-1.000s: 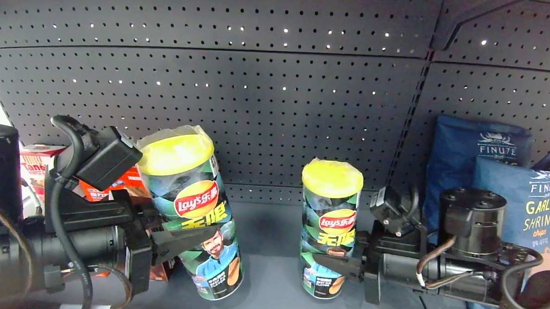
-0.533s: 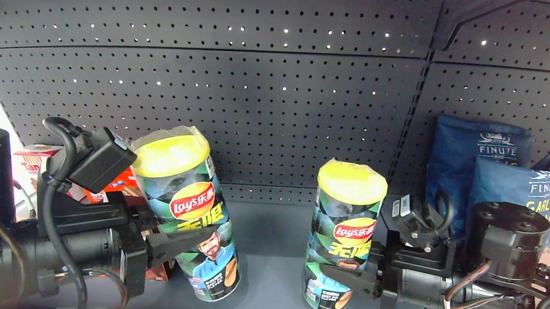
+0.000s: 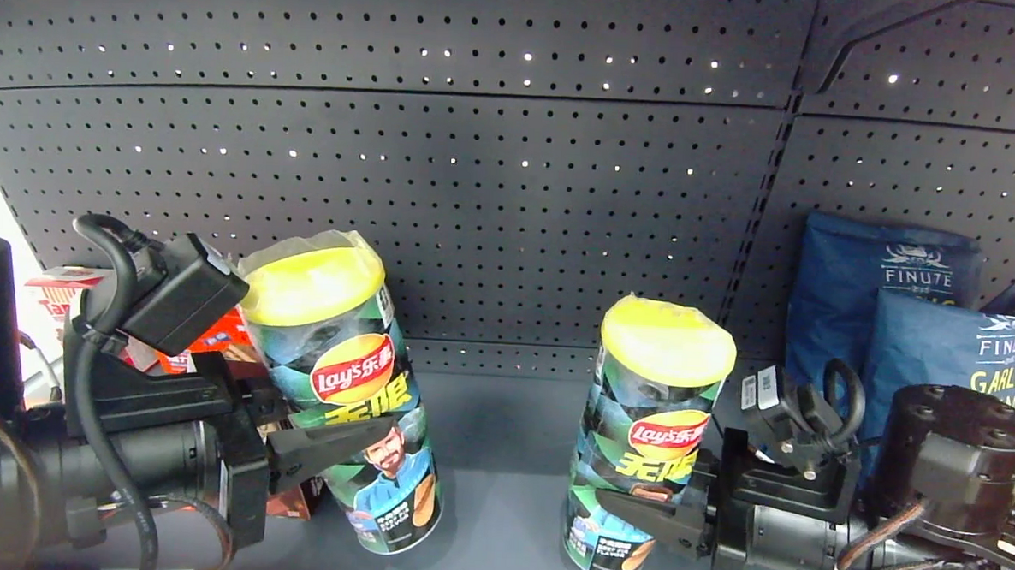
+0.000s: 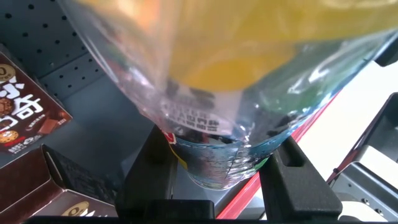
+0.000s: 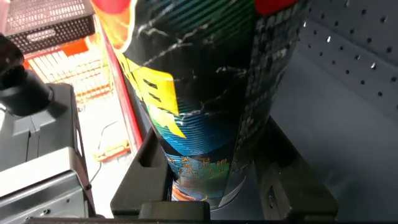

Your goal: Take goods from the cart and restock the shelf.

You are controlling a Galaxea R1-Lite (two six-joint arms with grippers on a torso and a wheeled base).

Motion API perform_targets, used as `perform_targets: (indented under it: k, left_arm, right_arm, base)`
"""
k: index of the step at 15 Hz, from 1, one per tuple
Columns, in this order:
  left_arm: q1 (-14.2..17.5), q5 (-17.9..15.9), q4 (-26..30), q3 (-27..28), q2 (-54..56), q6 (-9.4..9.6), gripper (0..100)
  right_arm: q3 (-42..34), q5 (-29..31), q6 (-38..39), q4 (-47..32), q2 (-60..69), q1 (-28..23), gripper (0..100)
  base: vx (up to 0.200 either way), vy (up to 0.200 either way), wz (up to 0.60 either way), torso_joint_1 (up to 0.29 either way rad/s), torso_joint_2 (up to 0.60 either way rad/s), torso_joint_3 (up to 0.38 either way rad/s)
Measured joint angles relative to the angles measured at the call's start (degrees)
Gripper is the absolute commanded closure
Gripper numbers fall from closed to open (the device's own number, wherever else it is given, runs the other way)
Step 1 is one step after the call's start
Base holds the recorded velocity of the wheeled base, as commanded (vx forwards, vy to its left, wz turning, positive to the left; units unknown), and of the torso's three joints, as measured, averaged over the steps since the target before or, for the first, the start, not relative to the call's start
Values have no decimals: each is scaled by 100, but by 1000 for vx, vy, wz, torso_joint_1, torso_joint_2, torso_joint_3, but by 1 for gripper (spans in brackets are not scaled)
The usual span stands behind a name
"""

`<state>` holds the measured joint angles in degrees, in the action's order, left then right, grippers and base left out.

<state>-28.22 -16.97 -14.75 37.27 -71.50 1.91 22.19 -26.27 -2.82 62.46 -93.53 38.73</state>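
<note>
Two chip cans with yellow lids are over the dark shelf [image 3: 501,422]. My left gripper [image 3: 354,458] is shut on the left can [image 3: 353,390], which leans left, its base low near the shelf floor. In the left wrist view that can [image 4: 224,93] sits between the fingers of my left gripper [image 4: 221,177]. My right gripper [image 3: 630,513] is shut on the right can [image 3: 651,428], which tilts right. The right wrist view has this can [image 5: 205,93] clamped low down by my right gripper [image 5: 211,186].
Two blue chip bags [image 3: 889,284] [image 3: 958,365] stand at the shelf's right. Snack boxes [image 3: 66,287] [image 4: 18,118] crowd the left end. A perforated back panel [image 3: 477,189] closes the rear. Between the cans the shelf floor is bare. An orange basket [image 5: 68,68] lies below.
My right gripper has carried its can to the right and nearer the front, and the can now tilts more. The left can has shifted slightly left.
</note>
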Motion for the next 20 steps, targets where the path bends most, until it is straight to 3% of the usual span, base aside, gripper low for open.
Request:
perform_targets:
  k: [20]
  left_arm:
    - [-5,2,2,-6,-2,2,100]
  right_arm:
    - [179,0,33,163,-931,43,100]
  base:
    - [0,0,0,0,0,0]
